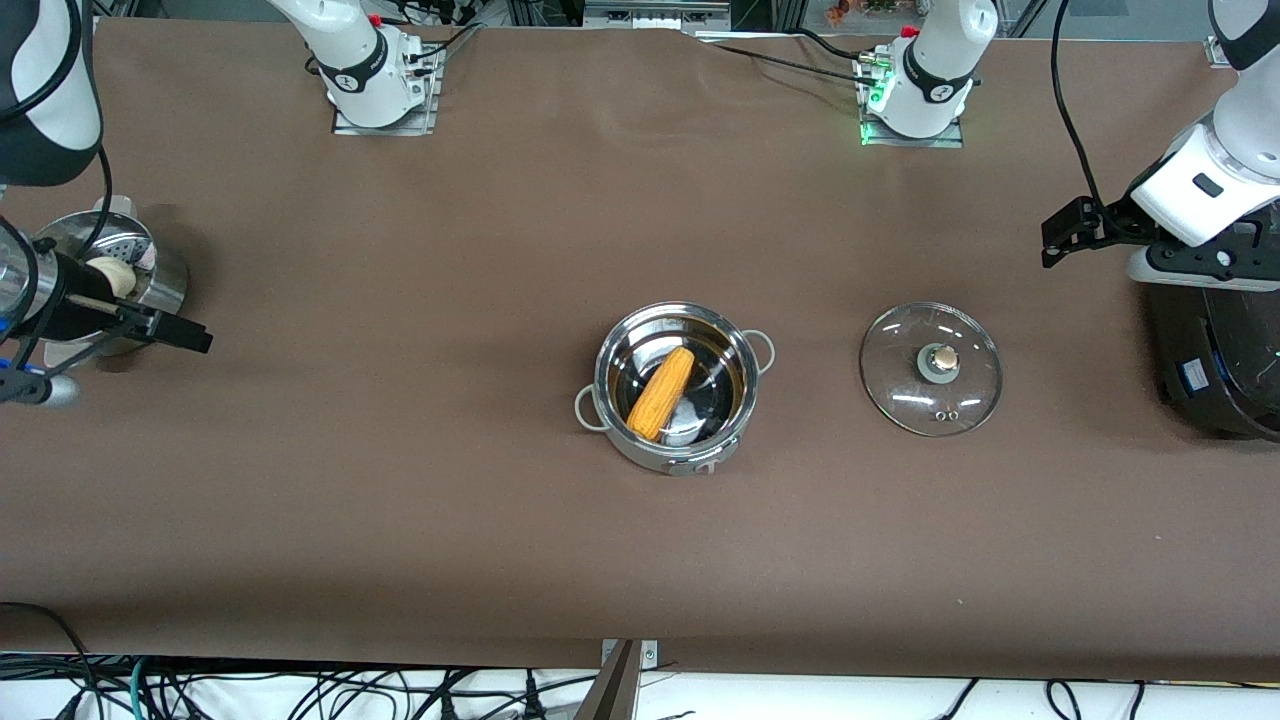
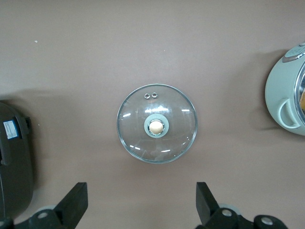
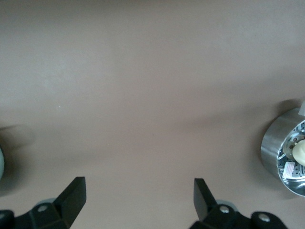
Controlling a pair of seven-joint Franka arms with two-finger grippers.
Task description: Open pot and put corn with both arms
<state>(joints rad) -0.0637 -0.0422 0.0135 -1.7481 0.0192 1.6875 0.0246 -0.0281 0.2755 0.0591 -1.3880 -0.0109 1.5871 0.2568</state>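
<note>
Hovering with both my left gripper (image 2: 140,205) and right gripper (image 3: 138,202) spread and empty at the table's (image 1: 400,520) two ends. The corn (image 1: 661,393), stiff and light, lies in the pot (image 1: 675,388) mid-table; the breakable glass lid (image 1: 931,368) rests beside it, best held by its knob.

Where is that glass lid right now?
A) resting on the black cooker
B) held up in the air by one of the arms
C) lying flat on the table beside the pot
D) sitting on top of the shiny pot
C: the glass lid lies knob-up on the brown table, apart from the open pot, toward the left arm's end; the corn already lies inside the pot.
</note>
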